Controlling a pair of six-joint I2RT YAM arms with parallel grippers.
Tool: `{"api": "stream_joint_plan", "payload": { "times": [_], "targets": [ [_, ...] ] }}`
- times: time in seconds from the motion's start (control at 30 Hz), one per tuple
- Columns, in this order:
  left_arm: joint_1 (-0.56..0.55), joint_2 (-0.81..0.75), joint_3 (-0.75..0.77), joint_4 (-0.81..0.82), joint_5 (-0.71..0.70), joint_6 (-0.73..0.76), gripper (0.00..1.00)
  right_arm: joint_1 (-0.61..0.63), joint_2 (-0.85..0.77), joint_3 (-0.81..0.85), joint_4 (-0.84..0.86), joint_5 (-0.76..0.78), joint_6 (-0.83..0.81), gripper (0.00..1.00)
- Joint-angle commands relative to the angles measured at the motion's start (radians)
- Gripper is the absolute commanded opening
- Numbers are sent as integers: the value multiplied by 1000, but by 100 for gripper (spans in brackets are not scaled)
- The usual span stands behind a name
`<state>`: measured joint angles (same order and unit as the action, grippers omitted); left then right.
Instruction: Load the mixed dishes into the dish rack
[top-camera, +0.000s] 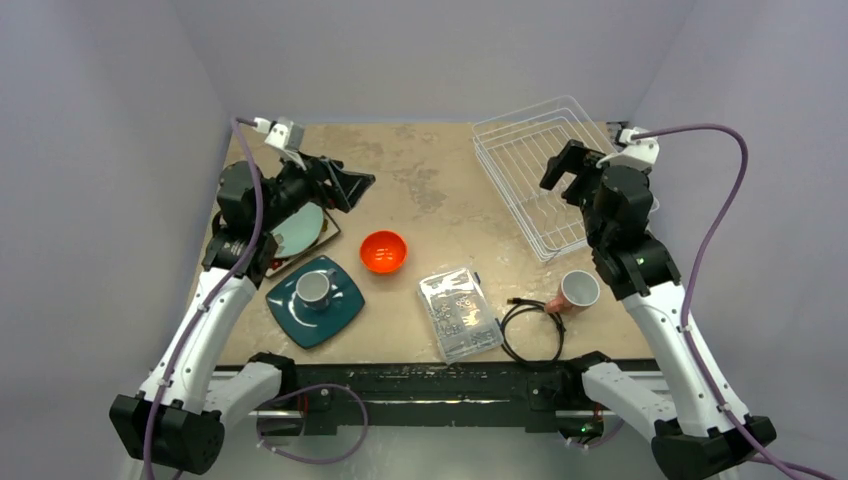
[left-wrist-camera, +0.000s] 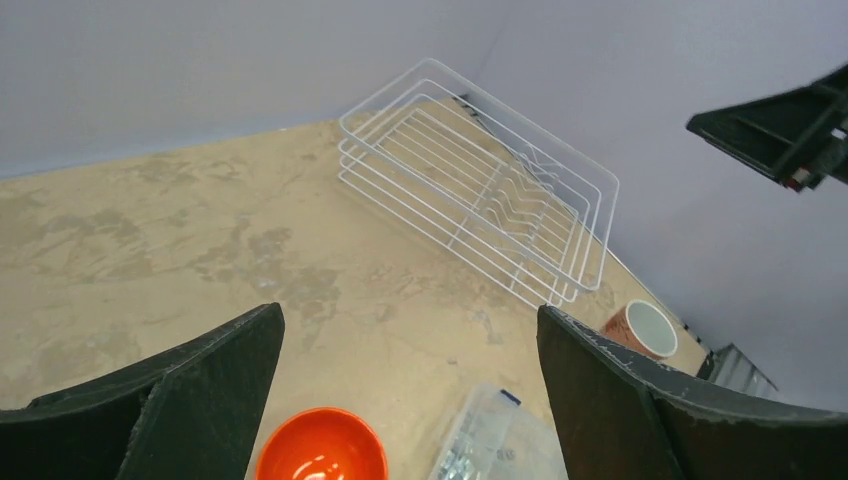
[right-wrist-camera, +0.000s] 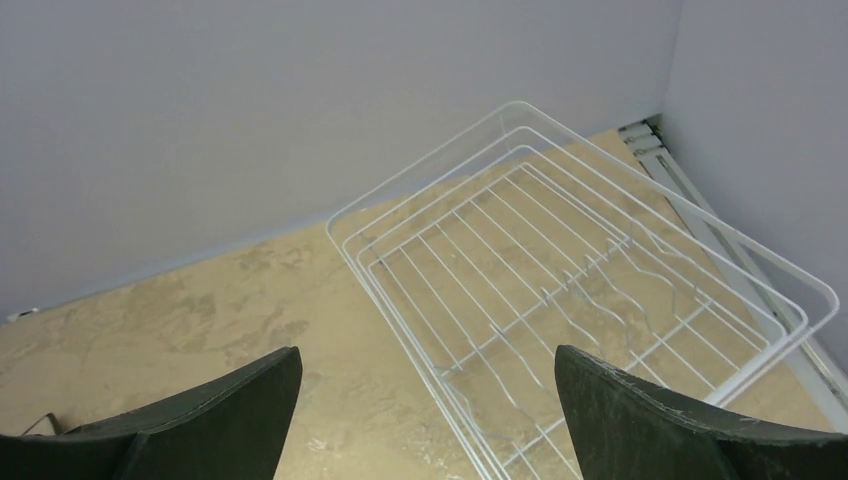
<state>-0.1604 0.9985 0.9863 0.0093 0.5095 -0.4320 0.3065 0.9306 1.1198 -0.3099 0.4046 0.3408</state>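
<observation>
The white wire dish rack stands empty at the back right; it also shows in the left wrist view and the right wrist view. The orange bowl sits mid-table. The small grey mug stands on the dark teal square plate. The pale green round plate lies on a square plate whose edge shows beneath it, partly hidden by my left arm. The pink cup stands upright at the right. My left gripper is open and empty above the back left. My right gripper is open and empty over the rack.
A clear plastic box of small parts lies at the front centre, with a coiled black cable beside it, next to the pink cup. Grey walls close in the table on three sides.
</observation>
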Motion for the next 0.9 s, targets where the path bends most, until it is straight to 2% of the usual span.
{"api": "stream_joint_plan", "payload": {
  "times": [0.0,0.3,0.53,0.73,0.87],
  "targets": [
    [-112,-10,50,-85,-36,97,96,-6,-20,10,-97,104,91,99],
    [-320,-4,82,-229,-184,222,96,-6,-88,-98,-257,-82,142,99],
    [-394,-11,93,-294,-277,274,96,-6,-137,-136,-451,141,313,99],
    [-418,10,116,-332,-285,294,96,-6,-243,-181,-647,302,584,99],
    [-424,26,132,-356,-283,298,96,-6,-296,-191,-750,360,719,92]
  ]
}}
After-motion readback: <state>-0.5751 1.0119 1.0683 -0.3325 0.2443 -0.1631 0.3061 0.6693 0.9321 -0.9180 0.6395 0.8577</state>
